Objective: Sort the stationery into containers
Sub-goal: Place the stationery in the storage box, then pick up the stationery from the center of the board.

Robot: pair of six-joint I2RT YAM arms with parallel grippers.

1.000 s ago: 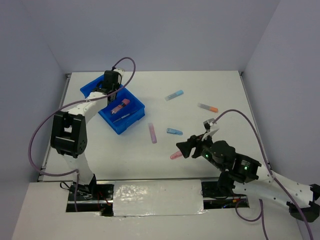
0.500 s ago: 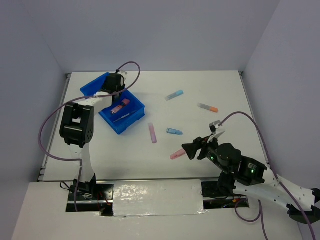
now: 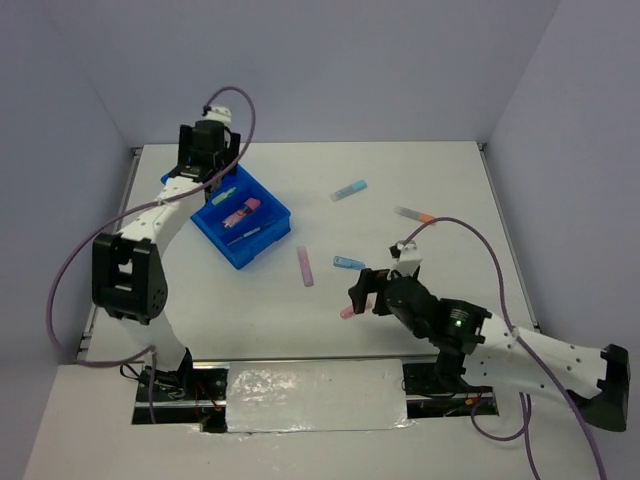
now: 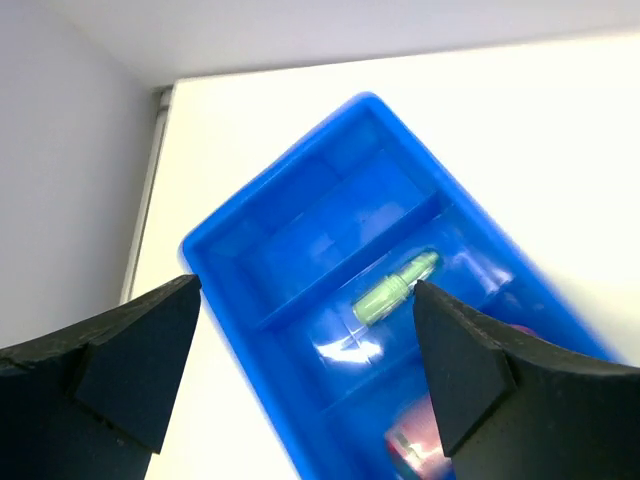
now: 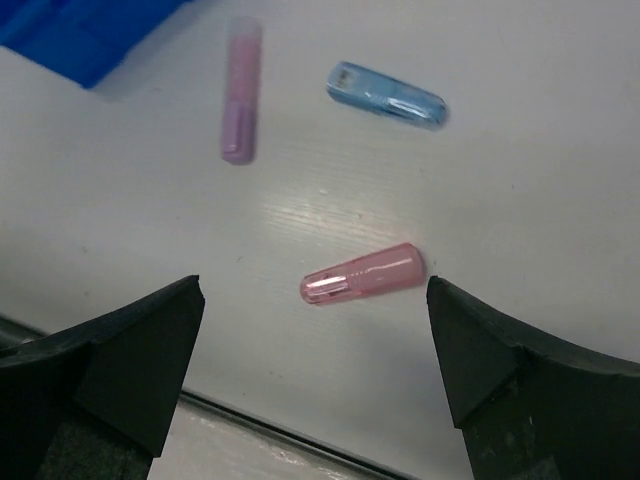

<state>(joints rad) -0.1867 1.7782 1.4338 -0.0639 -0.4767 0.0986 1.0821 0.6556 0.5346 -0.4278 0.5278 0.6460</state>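
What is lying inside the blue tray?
A green stick, a pink stick and a thin dark pen lie in the blue tray. The left arm hides its far end from above.

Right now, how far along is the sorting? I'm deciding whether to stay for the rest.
Done: a green stick, a pink item and a dark pen lie in the blue tray. In hand: nothing; the left gripper hangs open over the tray, the right gripper open over the pink stick. Left: that stick, a purple stick, two blue sticks and an orange-tipped pen.
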